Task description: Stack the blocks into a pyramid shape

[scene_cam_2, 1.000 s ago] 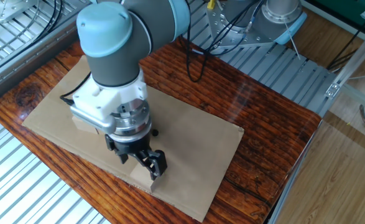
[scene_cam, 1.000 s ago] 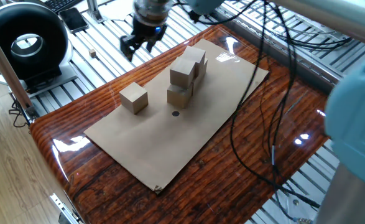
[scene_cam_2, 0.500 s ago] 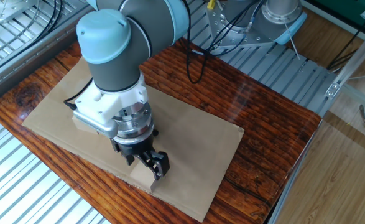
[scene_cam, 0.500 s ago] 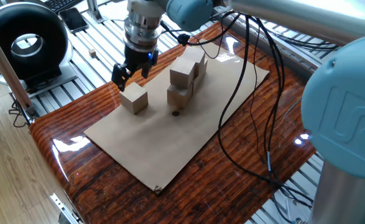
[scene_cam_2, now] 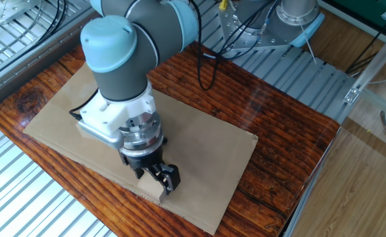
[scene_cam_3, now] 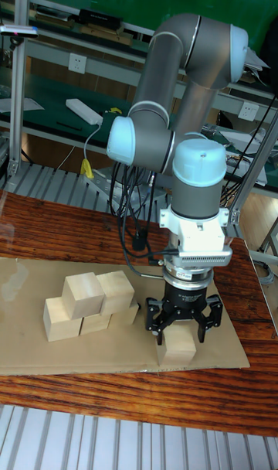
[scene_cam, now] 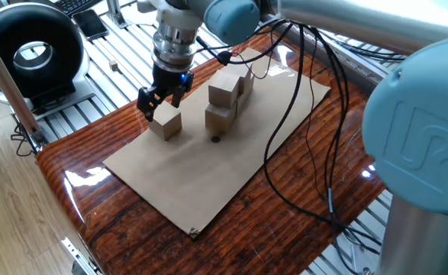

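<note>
Several light-tan wooden blocks [scene_cam: 227,95] are piled at the far end of a cardboard sheet [scene_cam: 208,176]. In the tall fixed view the pile [scene_cam_3: 89,306] shows a bottom row with two blocks resting on top. One block [scene_cam: 165,122] sits alone near the sheet's left edge, also seen as the lone block [scene_cam_3: 178,345]. My gripper [scene_cam: 161,100] is open and low over this block, a finger on either side of its top. The gripper [scene_cam_3: 181,327] has not closed on it. From the other side the arm hides the pile, and the gripper [scene_cam_2: 160,180] covers most of the lone block [scene_cam_2: 164,196].
A small black dot [scene_cam: 215,139] marks the cardboard beside the pile. Black cables [scene_cam: 296,114] hang across the right of the wooden table [scene_cam: 300,206]. A round black device [scene_cam: 31,50] and a tiny wooden cube [scene_cam: 114,66] sit on the slatted metal surface at left.
The gripper has travelled down, ending over the lone block with its fingers around the top. No block has moved.
</note>
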